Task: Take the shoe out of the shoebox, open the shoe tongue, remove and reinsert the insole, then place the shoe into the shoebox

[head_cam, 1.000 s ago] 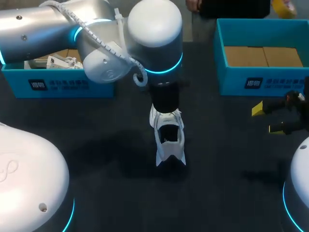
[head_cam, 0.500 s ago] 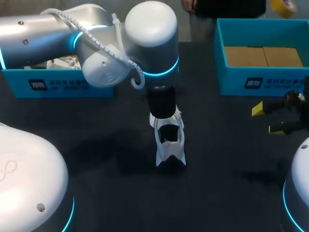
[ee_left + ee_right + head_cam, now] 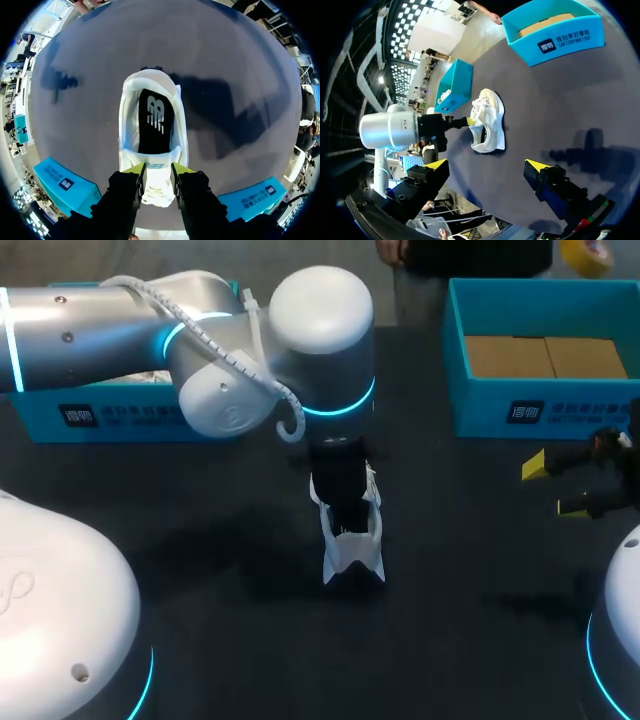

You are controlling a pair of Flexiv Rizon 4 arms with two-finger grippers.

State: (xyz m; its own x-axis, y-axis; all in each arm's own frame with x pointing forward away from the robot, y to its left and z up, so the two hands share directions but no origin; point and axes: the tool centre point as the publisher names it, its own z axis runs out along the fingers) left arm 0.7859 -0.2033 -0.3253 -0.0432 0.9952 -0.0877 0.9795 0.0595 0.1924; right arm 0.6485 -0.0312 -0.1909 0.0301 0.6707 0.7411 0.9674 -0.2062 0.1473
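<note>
Left gripper (image 3: 157, 170) pinches the white tongue (image 3: 157, 189) from both sides. Right gripper (image 3: 560, 485) spread wide, empty, well apart. Shoe (image 3: 352, 535) out of the box, sole down mid-table (image 3: 200, 570). Black insole (image 3: 156, 120) lies inside, so pulling, refitting and boxing remain. Upper white, soft-looking; box (image 3: 540, 350) stiff teal card

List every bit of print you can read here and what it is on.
Left shoebox front wall: dark label, white print reading 得物.
Right shoebox front wall: matching label, also reading 得物.
Insole inside the shoe: white logo mark, no readable words.
</note>
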